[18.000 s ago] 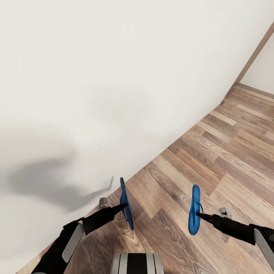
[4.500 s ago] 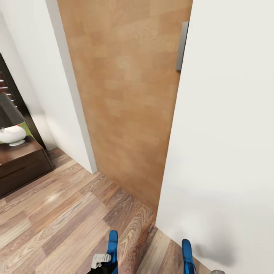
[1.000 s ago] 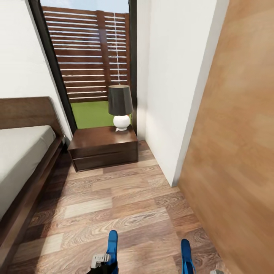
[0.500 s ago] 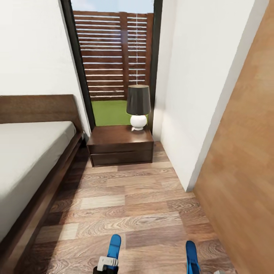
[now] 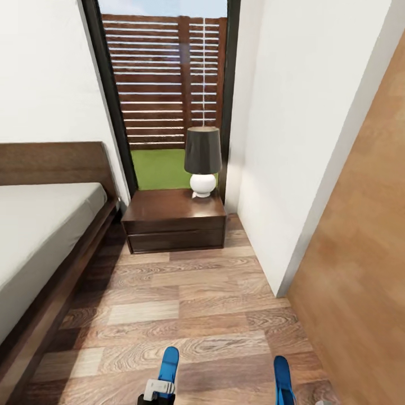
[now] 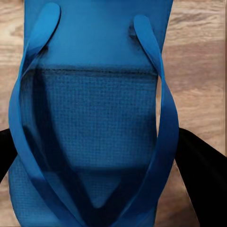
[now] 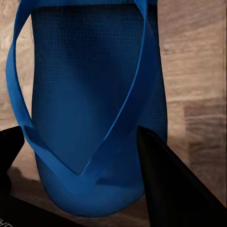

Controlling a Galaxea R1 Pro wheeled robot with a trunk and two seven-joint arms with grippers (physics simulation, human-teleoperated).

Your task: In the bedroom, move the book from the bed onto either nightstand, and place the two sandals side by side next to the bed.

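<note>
A bedroom, seen from the robot's head, looking down a strip of plank floor (image 5: 185, 292). At far left, the bed (image 5: 39, 225) runs along the floor, its pale mattress bare as far as it shows; no book is visible on that part. Beside its head end, against the window (image 5: 169, 84), stands the nightstand (image 5: 174, 216), with a dark-shaded lamp (image 5: 202, 160) on its glossy top and nothing else on it. To the right are a white wall (image 5: 292, 140) and a tan wood panel (image 5: 365, 270).

At the bottom edge, two blue sandals poke into view, held off the floor. The left sandal (image 5: 168, 364) sits in the left claw (image 5: 156, 389); in the left wrist view the sandal (image 6: 94, 123) has a black finger (image 6: 198, 179) on either side of it, so that claw is closed on it. The right sandal (image 5: 283, 379) is carried likewise; in the right wrist view the sandal (image 7: 90, 104) sits between two black fingers (image 7: 170, 179), gripped.

Progress, as judged: both sandals are picked up and brought beside the bed, but neither is set down yet. They must still be laid side by side on the floor next to the bed. The book step looks undone, since the nightstand holds no book.
</note>
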